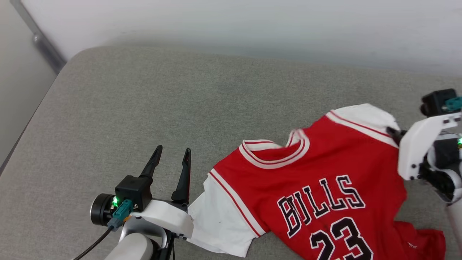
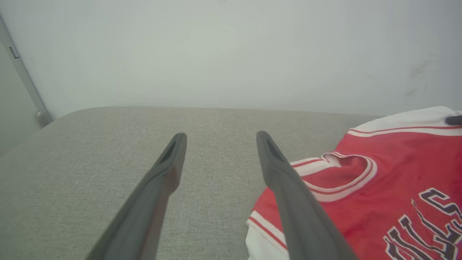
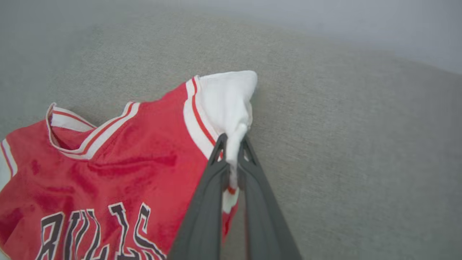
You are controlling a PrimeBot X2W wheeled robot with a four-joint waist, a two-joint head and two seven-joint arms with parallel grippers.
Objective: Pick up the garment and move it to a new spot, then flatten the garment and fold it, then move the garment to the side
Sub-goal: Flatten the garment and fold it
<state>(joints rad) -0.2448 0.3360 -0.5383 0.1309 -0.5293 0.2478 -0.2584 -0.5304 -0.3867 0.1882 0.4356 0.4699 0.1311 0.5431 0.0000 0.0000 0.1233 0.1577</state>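
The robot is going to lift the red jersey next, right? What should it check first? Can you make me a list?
1. Right fingers shut on the jersey's white sleeve: ok.
2. Left fingers open and ready: ok.
3. Left fingers gripping the jersey too: not ok, they hold nothing and sit beside the other sleeve.
4. Jersey lying flat: not ok, the collar and bottom edge are rumpled.
5. Room for a new spot: ok, bare grey cushion to the left.
6. Grip strong enough to lift: cannot tell.
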